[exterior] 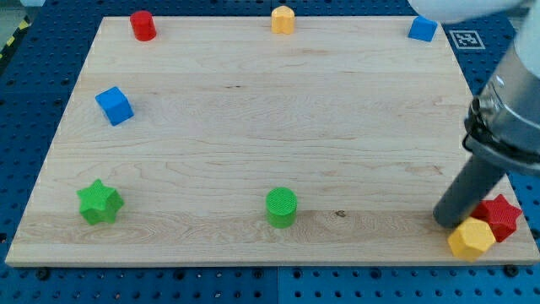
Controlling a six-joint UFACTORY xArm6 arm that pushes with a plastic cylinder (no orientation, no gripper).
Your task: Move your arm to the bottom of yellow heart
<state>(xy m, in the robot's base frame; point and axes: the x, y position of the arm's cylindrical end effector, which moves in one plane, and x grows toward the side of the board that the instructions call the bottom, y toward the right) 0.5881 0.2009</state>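
Touching yellow hexagon (pixel 471 239) upper left, my tip (pixel 446 221)

arm (pixel 515 101): grey-white housing; black collar | rod (pixel 468 190): dark grey, straight, cylindrical

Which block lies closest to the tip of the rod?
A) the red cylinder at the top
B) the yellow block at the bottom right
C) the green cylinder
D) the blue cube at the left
B: my tip stands just up and to the left of the yellow block, with the red star beside it; the other blocks are far away.
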